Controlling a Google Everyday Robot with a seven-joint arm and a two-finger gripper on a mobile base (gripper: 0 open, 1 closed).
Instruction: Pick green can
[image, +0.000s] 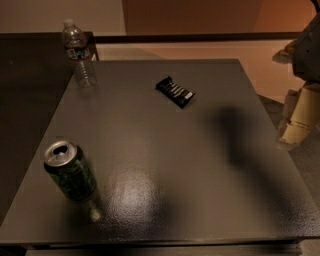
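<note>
The green can (70, 171) stands upright near the front left corner of the dark grey table (165, 150). It is dark green with pale mottled markings and a silver top with an open pull-tab hole. My gripper (298, 119) shows as pale blocks at the right edge of the camera view, beyond the table's right edge and far from the can. It holds nothing that I can see. Its shadow falls on the right part of the table.
A clear plastic water bottle (78, 53) stands at the table's back left corner. A black snack packet (175, 91) lies at the back middle. A darker surface (25, 85) adjoins the table on the left.
</note>
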